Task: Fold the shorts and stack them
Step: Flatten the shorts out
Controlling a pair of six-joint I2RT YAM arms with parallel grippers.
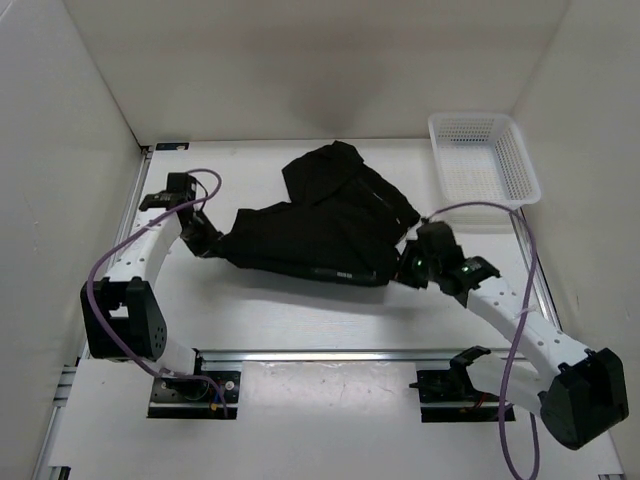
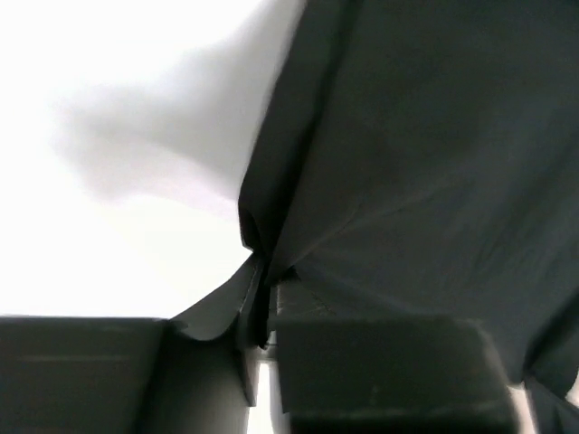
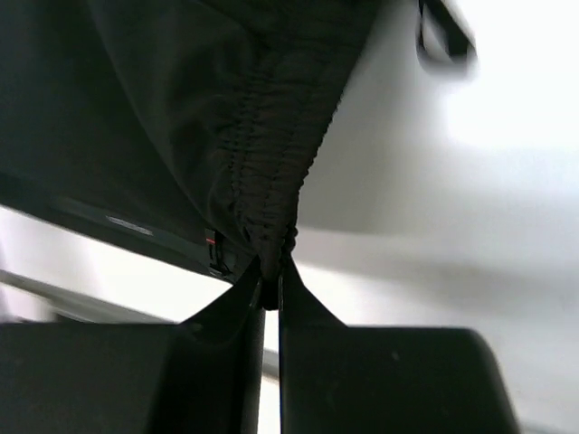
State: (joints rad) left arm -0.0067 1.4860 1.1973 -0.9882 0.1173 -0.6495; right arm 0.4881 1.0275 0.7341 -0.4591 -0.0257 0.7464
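The shorts (image 1: 320, 225) lie bunched mid-way across the table (image 1: 300, 315), stretched between our arms. Our left gripper (image 2: 262, 303) is clamped on a cloth edge, and our right gripper (image 3: 270, 287) on the gathered waistband (image 3: 271, 172). We want even tension and matched height, so the fold lands flat.

The shorts (image 1: 320, 225) sprawl across the middle of the bench (image 1: 300, 315), filling the span between the left gripper (image 1: 212, 243) and the right gripper (image 1: 408, 262) (each is pinched onto an edge of the cloth). The near strip of bench toward the arm bases lies bare. A white basket (image 1: 470, 118) blocks the far right corner. Walls (image 1: 60, 150) close off the left, right and far sides.
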